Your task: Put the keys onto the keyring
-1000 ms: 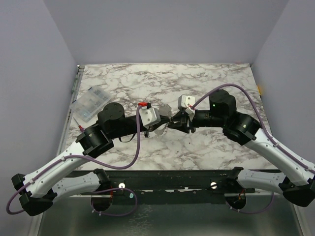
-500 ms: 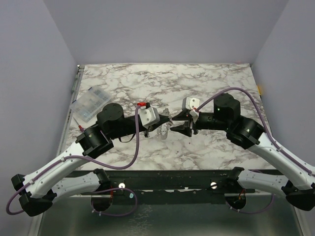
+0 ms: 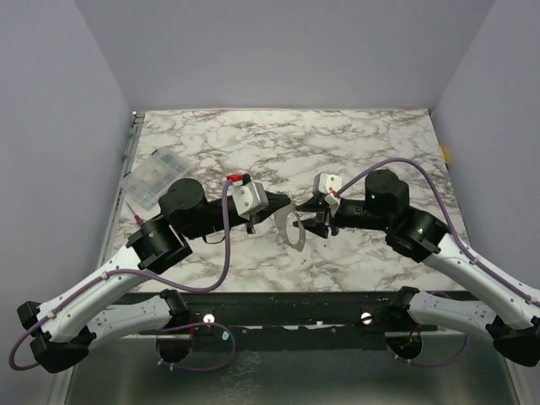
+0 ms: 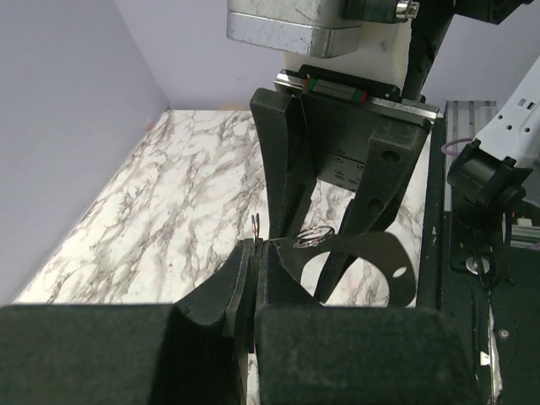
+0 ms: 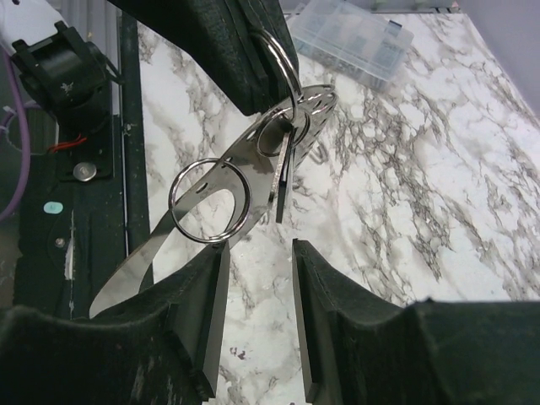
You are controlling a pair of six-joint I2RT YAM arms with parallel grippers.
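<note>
Both arms reach forward from their bases, elbows bowed outward and forearms angled inward, so that the two wrists meet near the middle, well above the surface. The left gripper (image 3: 274, 208) points toward the right arm, and its fingers (image 4: 224, 291) are pressed flat together with no gap between the pads. The right gripper (image 3: 314, 218) points back at it, slightly lower and nearer, with its jaws parted. The right wrist view shows its fingers (image 5: 190, 321) parallel with a clear gap between them. The fingertips of the two grippers are close but not touching.

White-and-black arms (image 3: 101, 285) trail looping purple cables (image 3: 226, 257).
</note>
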